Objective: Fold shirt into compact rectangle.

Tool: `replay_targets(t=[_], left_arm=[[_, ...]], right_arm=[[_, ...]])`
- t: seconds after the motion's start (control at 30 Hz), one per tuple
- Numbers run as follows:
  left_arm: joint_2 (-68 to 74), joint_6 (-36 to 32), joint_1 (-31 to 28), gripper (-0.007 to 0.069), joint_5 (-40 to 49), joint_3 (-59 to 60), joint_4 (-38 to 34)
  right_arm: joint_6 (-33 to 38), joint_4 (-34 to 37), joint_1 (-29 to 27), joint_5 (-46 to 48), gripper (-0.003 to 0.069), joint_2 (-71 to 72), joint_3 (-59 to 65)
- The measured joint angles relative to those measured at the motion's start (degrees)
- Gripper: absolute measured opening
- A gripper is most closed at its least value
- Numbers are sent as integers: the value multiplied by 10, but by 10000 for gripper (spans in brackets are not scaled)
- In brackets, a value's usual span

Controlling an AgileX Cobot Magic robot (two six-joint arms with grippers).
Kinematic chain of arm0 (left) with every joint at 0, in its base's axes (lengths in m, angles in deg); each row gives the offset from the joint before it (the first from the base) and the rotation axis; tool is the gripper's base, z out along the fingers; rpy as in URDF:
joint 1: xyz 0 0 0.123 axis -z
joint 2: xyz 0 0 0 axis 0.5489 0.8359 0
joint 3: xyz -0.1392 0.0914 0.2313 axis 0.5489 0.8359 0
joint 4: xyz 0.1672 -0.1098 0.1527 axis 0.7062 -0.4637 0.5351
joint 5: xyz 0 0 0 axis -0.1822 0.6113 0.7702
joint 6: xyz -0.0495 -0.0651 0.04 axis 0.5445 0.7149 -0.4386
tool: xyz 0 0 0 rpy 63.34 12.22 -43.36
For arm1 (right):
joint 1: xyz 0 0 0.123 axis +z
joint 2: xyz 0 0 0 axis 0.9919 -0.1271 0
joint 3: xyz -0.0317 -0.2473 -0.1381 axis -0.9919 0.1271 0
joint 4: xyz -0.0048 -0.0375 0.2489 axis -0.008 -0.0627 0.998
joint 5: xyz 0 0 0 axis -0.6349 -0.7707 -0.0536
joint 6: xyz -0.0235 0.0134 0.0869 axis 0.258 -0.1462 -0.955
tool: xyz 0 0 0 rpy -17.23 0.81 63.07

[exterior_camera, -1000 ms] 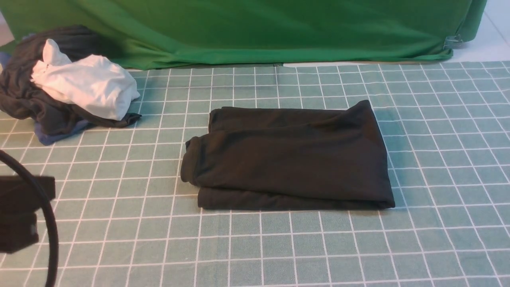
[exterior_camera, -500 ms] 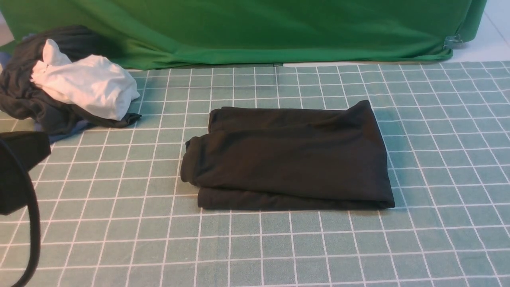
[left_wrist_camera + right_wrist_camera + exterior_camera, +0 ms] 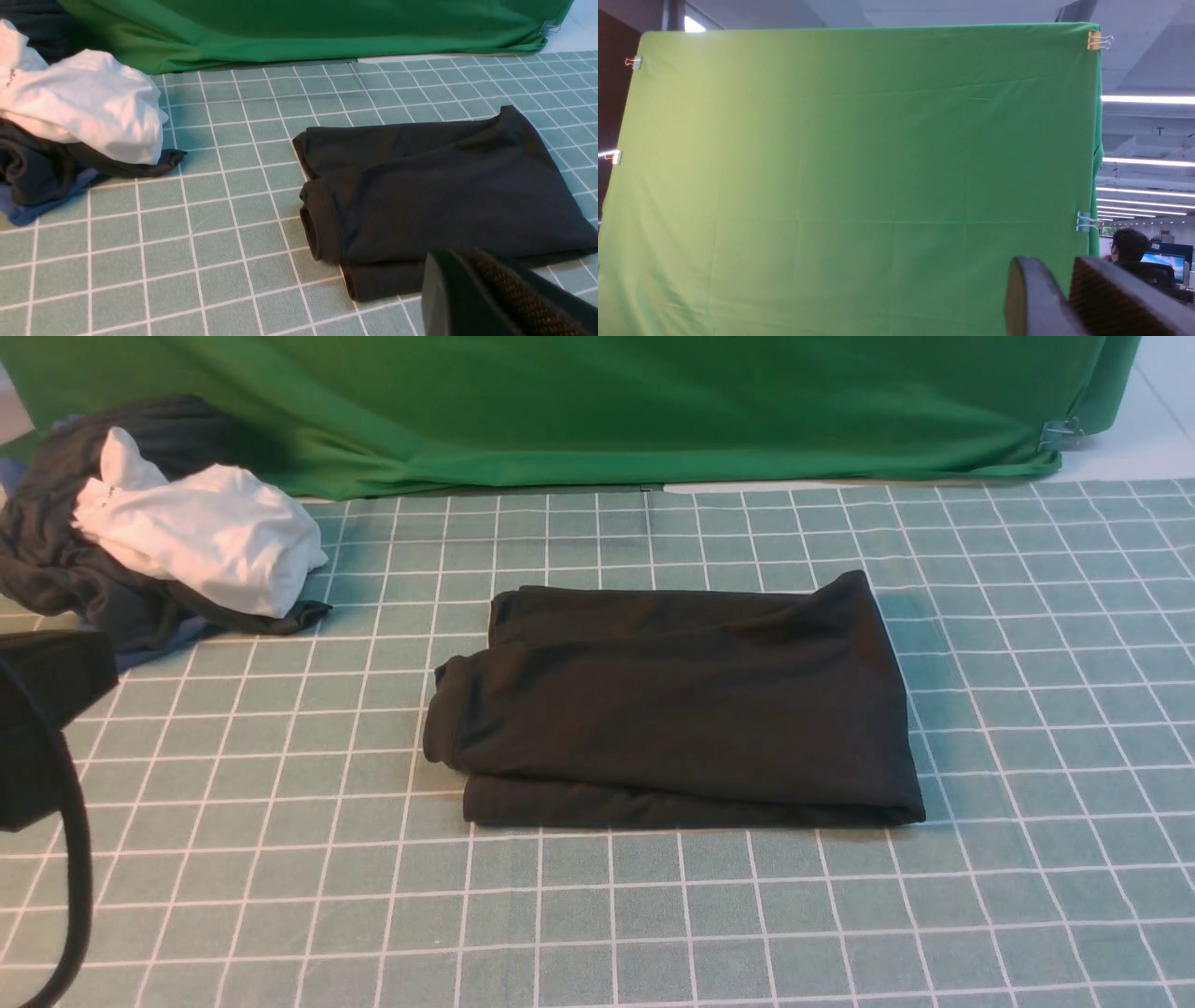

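Observation:
The black shirt (image 3: 681, 709) lies folded in a rough rectangle of stacked layers in the middle of the checked cloth, with a rolled edge at its left end. No print or label shows. In the left wrist view the shirt (image 3: 444, 196) lies just beyond my left gripper (image 3: 460, 254), which is shut on nothing and hovers off the shirt's near edge. The left arm's dark body (image 3: 47, 719) shows at the front view's left edge. My right gripper (image 3: 1057, 268) faces the green backdrop, away from the shirt, with a narrow gap between its fingers and nothing in it.
A white garment (image 3: 201, 537) lies on a dark grey and blue clothes bundle (image 3: 56, 579) at the far left. A green backdrop (image 3: 597, 411) closes the table's far side. The green checked tablecloth (image 3: 653, 915) surrounds the shirt. A seated person (image 3: 1125, 245) shows beyond the backdrop.
The left arm's dark body has moved up along the front view's left edge. The shirt and the clothes pile have not moved.

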State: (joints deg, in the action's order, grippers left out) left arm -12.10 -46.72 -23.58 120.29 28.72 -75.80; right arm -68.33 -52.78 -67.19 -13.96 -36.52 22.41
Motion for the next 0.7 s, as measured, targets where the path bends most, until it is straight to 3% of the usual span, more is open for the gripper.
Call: replay_targets(t=[0.43, 0.7], left_arm=[[0, 0, 0, 12, -5, 0, 1], [-13, -14, 0, 12, -45, 1, 75]], right_arm=[[-1, 0, 0, 0, 167, 0, 2], [-1, 0, 0, 0, 185, 0, 2]])
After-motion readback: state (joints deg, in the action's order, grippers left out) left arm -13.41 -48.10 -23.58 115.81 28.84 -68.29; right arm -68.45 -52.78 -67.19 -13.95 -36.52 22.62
